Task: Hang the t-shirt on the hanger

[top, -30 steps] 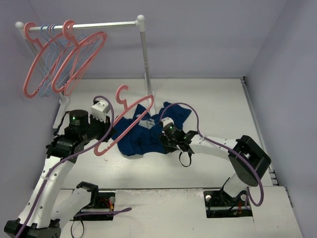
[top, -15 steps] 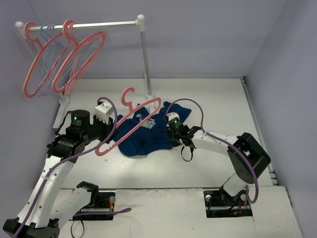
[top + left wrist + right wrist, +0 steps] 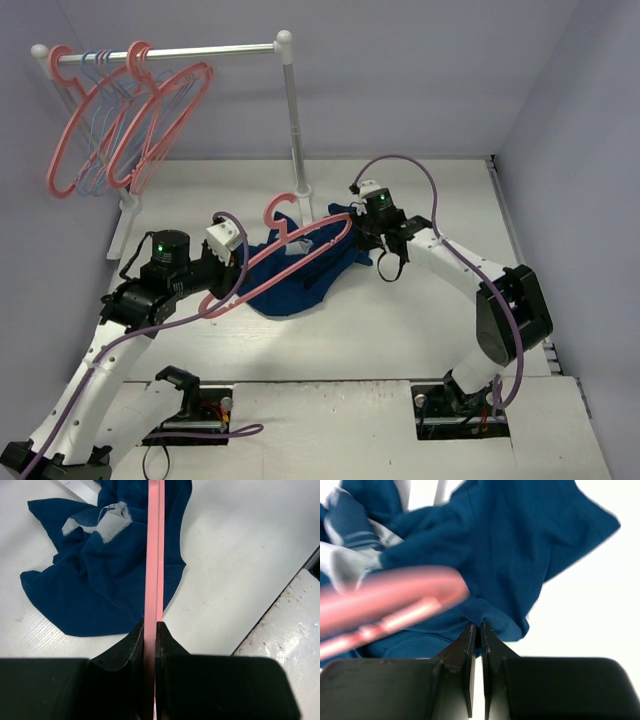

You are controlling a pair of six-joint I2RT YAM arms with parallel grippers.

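Observation:
The navy t-shirt lies crumpled on the white table just in front of the rack's pole. In the left wrist view the t-shirt shows a pale printed patch. A salmon-pink hanger hangs slanted above it, hook toward the pole. My left gripper is shut on the hanger's upper bar; the left wrist view shows my left gripper pinching the hanger. My right gripper is at the garment's far right edge. There my right gripper is shut on a fold of the t-shirt, with the blurred hanger beside it.
A white clothes rack stands at the back, its pole rising right behind the shirt. Several pink hangers and thinner light-blue hangers hang from its rail at the left. Purple walls close in the table on three sides.
My right gripper shut on the t-shirt's edge and pulled it back and to the right. My left arm carried the hanger rightward over the shirt.

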